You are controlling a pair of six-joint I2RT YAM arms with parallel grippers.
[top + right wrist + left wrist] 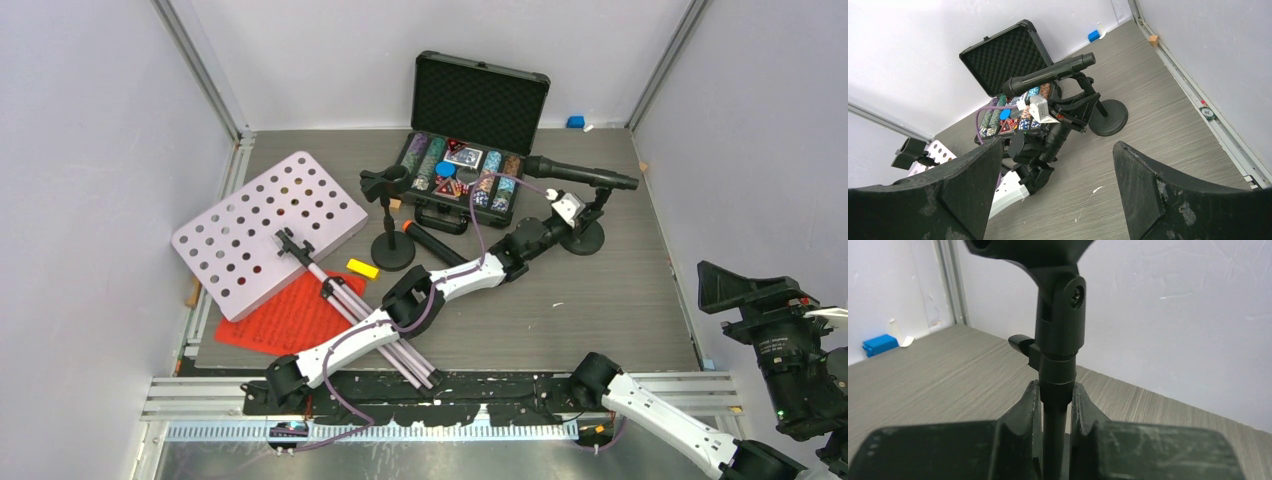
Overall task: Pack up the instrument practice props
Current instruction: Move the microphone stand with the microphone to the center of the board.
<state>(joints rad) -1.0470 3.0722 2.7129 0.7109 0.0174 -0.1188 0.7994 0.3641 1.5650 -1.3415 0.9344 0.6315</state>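
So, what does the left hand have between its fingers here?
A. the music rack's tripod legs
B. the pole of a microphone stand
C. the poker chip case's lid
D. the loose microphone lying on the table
B: in the left wrist view the left hand has its fingers either side of the black pole, against it.

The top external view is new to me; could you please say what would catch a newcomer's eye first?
The left hand, stretched far right, grips the pole of the microphone stand that carries a black microphone. At left lies the big white perforated music rack beside red pages; at the back stands an open poker chip case.
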